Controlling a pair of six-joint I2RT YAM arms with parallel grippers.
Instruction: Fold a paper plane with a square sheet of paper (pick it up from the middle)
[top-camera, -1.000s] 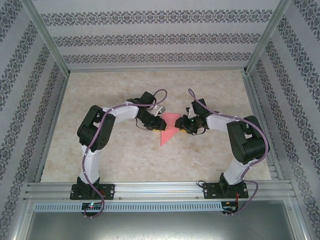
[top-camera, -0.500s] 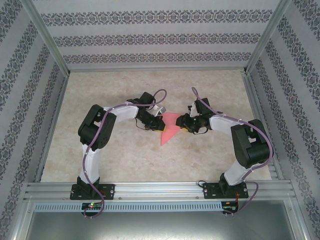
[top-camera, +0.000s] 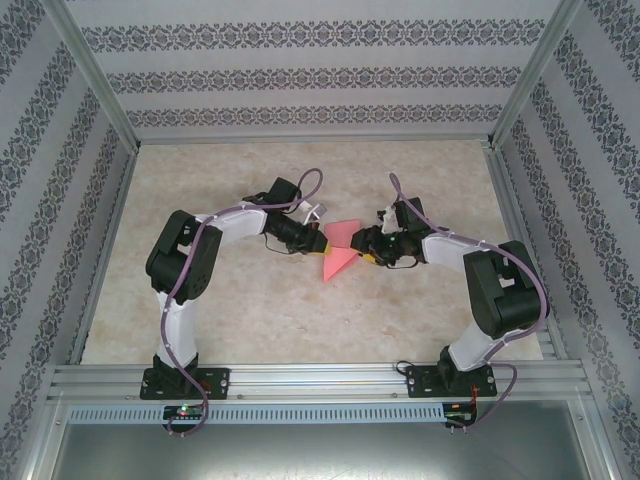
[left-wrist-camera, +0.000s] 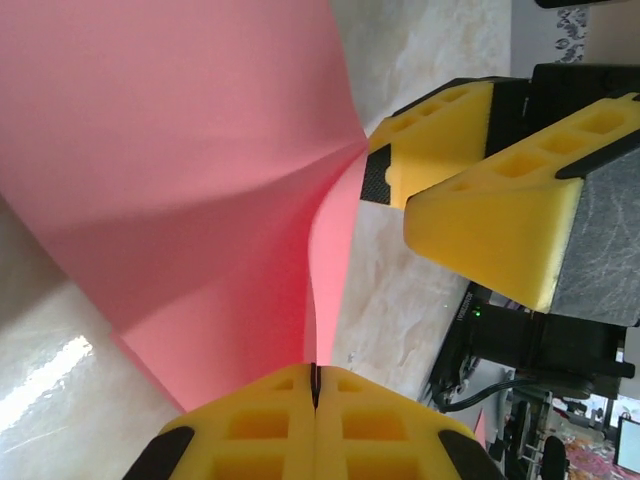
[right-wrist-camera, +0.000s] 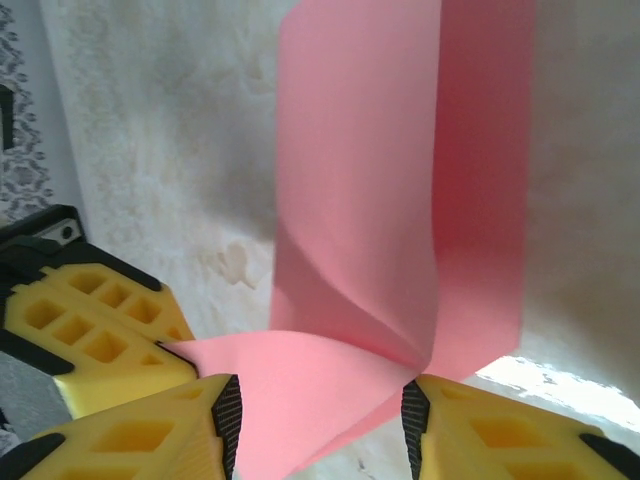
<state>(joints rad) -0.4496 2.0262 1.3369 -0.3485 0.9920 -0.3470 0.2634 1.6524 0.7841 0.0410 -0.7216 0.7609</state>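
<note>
From above, the salmon-pink folded paper sheet (top-camera: 338, 250) hung between both arms. Up close, the left gripper (left-wrist-camera: 314, 378) pinched its edge, while the right gripper (right-wrist-camera: 318, 405) held its jaws apart around it.

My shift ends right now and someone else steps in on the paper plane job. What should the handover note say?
Left hand: shut, pinching one edge of the pink paper.
Right hand: open, fingers apart with a folded part of the paper lying between them.
Paper: spans the gap between the two hands near the middle of the table, bent and partly folded over. I cannot tell whether its lower tip rests on the table.
Done: paper picked up, folding begun.
Left: the remaining folds; no finished plane shape yet.
</note>
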